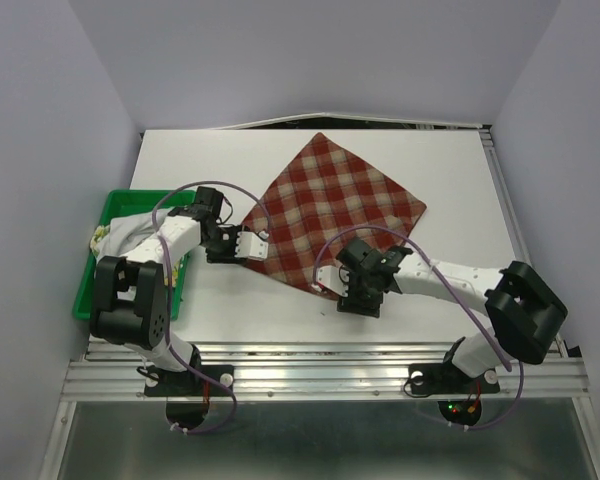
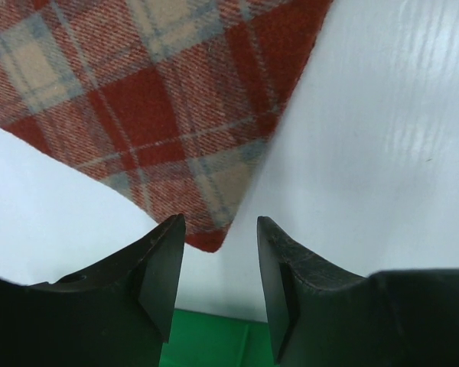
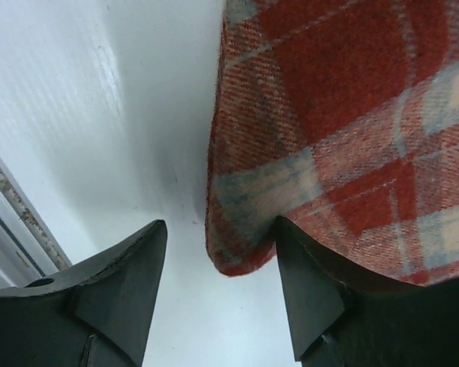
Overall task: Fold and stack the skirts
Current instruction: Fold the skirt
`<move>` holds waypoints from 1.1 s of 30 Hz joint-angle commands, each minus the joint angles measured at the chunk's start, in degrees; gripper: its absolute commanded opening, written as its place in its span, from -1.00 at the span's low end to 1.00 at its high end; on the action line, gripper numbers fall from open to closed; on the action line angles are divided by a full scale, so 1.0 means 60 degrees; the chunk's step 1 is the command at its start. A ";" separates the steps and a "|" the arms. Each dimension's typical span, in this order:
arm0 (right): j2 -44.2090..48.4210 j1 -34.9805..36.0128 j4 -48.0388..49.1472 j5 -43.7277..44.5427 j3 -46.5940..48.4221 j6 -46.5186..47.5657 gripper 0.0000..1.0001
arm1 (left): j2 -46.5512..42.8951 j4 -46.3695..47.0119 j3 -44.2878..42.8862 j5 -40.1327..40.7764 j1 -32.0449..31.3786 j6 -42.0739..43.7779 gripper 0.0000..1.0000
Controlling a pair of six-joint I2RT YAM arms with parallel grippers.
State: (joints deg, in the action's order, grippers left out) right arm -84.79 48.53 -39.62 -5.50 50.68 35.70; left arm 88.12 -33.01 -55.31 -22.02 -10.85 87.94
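At the left edge of the frame, a green tray [image 1: 88,290] holds bunched white cloth [image 1: 130,228]. The left tool [image 2: 220,229] has its fingers spread, and the left corner of the plaid skirt [image 1: 335,205] lies on the table [image 1: 460,180] in the gap between them, unpinched. This red-and-cream skirt lies flat as a diamond at centre, its top corner near the table's back edge. The right tool [image 3: 218,225] is likewise spread, straddling the skirt's lower corner. Bare table lies right of the skirt and along the bottom edge.
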 commanded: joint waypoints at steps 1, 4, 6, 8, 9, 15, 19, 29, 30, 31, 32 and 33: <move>-0.0164 0.0274 0.1138 0.0578 -0.0301 -0.0383 0.27 | -0.0067 0.0580 0.0355 0.0271 -0.0022 0.1075 0.07; -0.0267 0.0377 0.1722 0.0871 -0.0550 -0.0588 0.20 | 0.0079 0.1004 0.0545 0.0462 -0.0022 0.1266 0.05; -0.0383 0.0378 0.1958 0.1191 -0.0681 -0.0648 0.11 | 0.0181 0.1108 0.0648 0.0520 -0.0022 0.1368 0.02; -0.0501 0.0378 0.2149 0.1472 -0.0770 -0.0735 -0.02 | 0.0270 0.1239 0.0809 0.0638 -0.0022 0.1631 0.00; -0.0559 0.0378 0.2207 0.1560 -0.0843 -0.0765 -0.18 | 0.0328 0.1327 0.0897 0.0725 -0.0022 0.1690 -0.03; -0.0341 0.0378 0.2077 0.1488 -0.0756 -0.1131 -0.81 | 0.0271 0.1606 0.1366 0.0858 -0.0022 0.2174 -0.18; 0.0068 0.0378 0.2077 0.1269 -0.0522 -0.1335 -0.99 | -0.0022 0.2132 0.1688 0.0916 -0.0008 0.2058 -0.61; 0.0787 0.0378 0.1256 -0.0549 -0.0067 -0.1791 -0.99 | -0.1792 0.0669 0.0970 -0.0153 0.1090 0.1119 -1.00; 0.0831 0.0378 0.1256 -0.0549 -0.0110 -0.1761 -0.99 | -0.1926 0.0640 0.1058 -0.0139 0.1091 0.1177 -1.00; 0.0933 0.0378 0.1227 -0.0592 -0.0096 -0.1747 -0.99 | -0.2029 0.0552 0.1131 -0.0124 0.1091 0.1222 -1.00; 0.0978 0.0378 0.1009 -0.0651 -0.0053 -0.1703 -0.99 | -0.2117 0.0493 0.1118 -0.0153 0.1091 0.1208 -1.00; 0.1022 0.0378 0.0847 -0.0724 0.0020 -0.1703 -0.99 | -0.2248 0.0406 0.1074 -0.0226 0.1091 0.1164 -1.00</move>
State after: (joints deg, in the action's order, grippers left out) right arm -80.90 50.33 -31.27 -6.63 48.58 25.87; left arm 77.62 -26.30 -48.10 -21.23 -4.38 95.50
